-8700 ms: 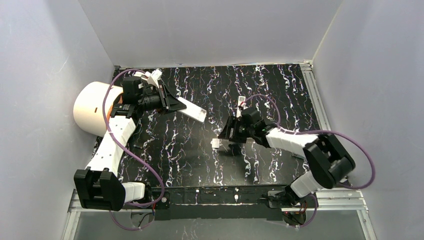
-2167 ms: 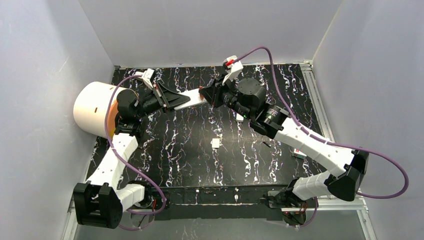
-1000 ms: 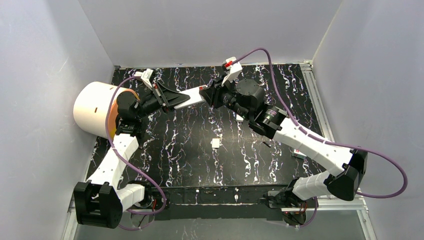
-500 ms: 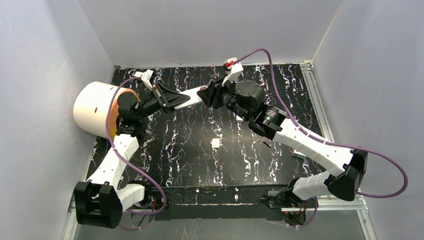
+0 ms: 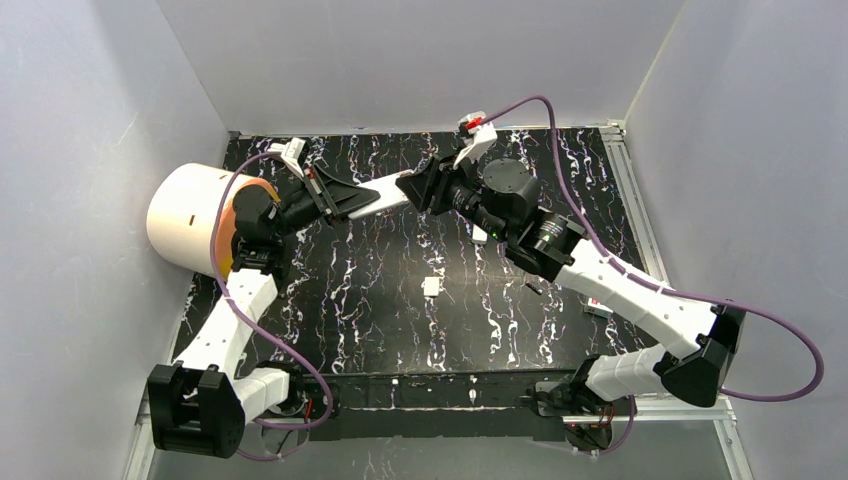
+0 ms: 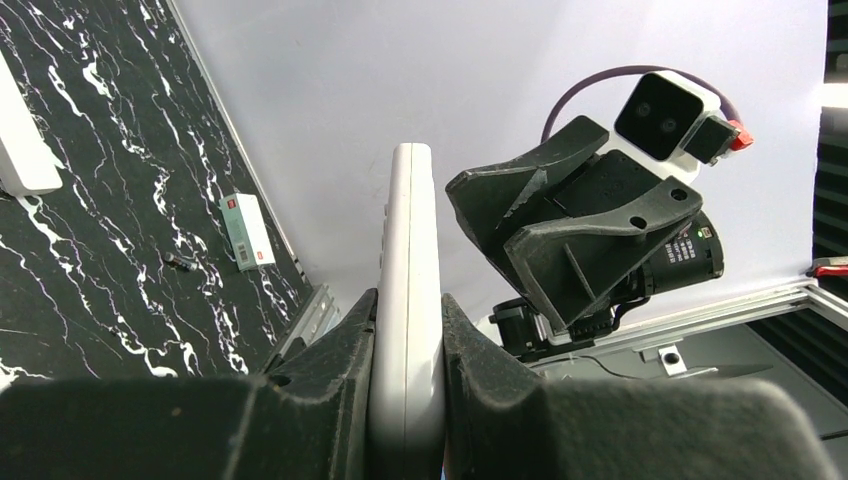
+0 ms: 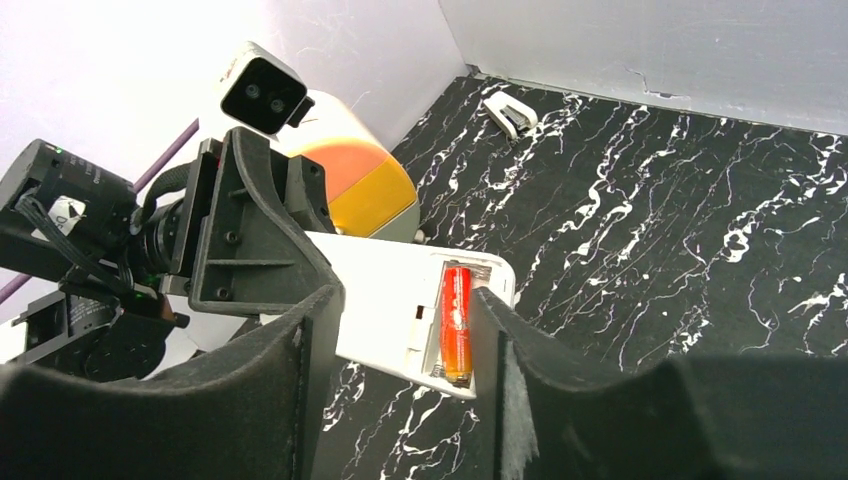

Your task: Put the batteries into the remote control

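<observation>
Clutter is lying about the black marbled counter: a small white piece is sitting alone near the middle, a red-labelled box is resting toward the right edge, and a tiny dark item, too small to identify, is lying between them. A white drum with orange and yellow on it is sitting against the left wall, beside the left arm. The left pincer is clamping the white remote control by its sides and holding it above the counter, its open bay facing the right wrist camera. One orange-red battery is lying lengthwise in that bay. The right pincer is hovering at the bay end of the remote control, its jaws standing apart and gripping nothing.
</observation>
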Controlling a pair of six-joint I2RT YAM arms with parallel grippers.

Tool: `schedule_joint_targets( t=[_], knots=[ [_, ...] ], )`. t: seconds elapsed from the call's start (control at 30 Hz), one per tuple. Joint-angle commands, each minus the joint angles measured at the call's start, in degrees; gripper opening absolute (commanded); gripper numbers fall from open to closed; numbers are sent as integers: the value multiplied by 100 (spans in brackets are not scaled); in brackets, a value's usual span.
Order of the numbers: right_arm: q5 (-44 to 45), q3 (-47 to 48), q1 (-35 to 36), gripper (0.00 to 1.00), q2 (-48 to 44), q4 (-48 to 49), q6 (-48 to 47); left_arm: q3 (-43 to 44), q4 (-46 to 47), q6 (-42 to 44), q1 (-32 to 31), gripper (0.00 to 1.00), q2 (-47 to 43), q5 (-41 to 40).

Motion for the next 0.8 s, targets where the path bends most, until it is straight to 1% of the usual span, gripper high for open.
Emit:
schedule_joint_targets(
  t=[0.0,0.07,0.2,0.27,0.37,0.5,0.63,0.7,0.77],
  knots=[
    [-17,188,-22,42,-178,164,-43,-52,219,245,-12,0,-214,15],
    [-63,274,-19,35,-133,-108,-266,-52,219,379,-12,0,-214,43],
    [50,332,-14,29,-55,-688,-565,-85,195,761,-12,0,-182,106],
    [162,313,-20,29,-42,-849,-691,-102,102,1053,-19,0,-164,137],
    [274,312,-20,32,4,-1054,-887,-131,-116,1411,-12,0,-149,175],
    [238,483,-17,33,281,-1388,-1142,-102,-305,1649,-12,0,-126,311],
    [95,477,-19,33,481,-1381,-1226,-46,-734,1904,-12,0,-133,310],
    [65,439,-20,33,569,-1333,-1220,-28,-1093,2125,-16,0,-147,228],
    [140,381,-15,33,657,-1297,-1185,23,-1754,2529,-12,0,-177,49]
  ],
)
